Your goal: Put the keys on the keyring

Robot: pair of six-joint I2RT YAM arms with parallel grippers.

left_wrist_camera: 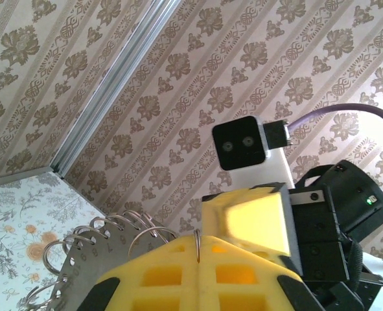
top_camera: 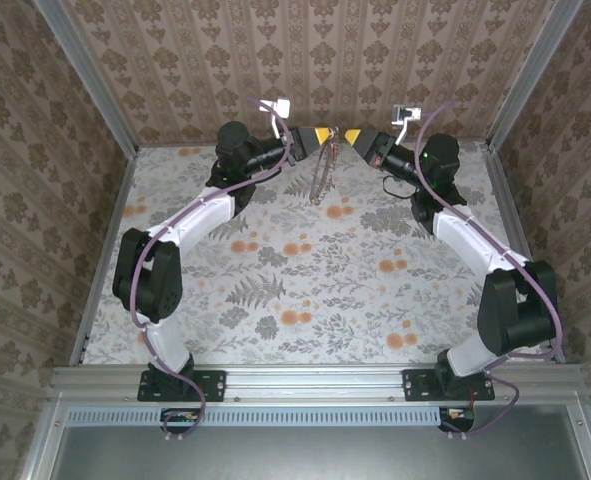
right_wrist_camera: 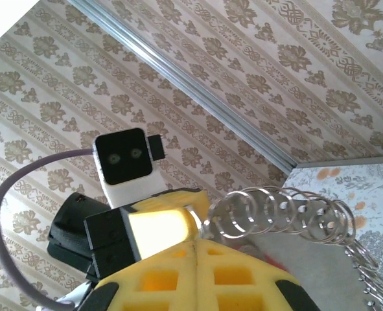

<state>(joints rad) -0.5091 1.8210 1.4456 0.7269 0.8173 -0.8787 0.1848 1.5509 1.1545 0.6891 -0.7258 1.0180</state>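
Keyring [top_camera: 322, 175] hangs over the tabletop [top_camera: 305, 290] between the left tool [top_camera: 323, 136] and the right tool [top_camera: 351, 136], and only the left one is shut tight on its top edge.

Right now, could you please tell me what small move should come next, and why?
I'd probably open the right pincer a little. Both pincers are shut tip to tip, crowding the large grey metal hoop fringed with small rings, whose wire the left pincer pinches.
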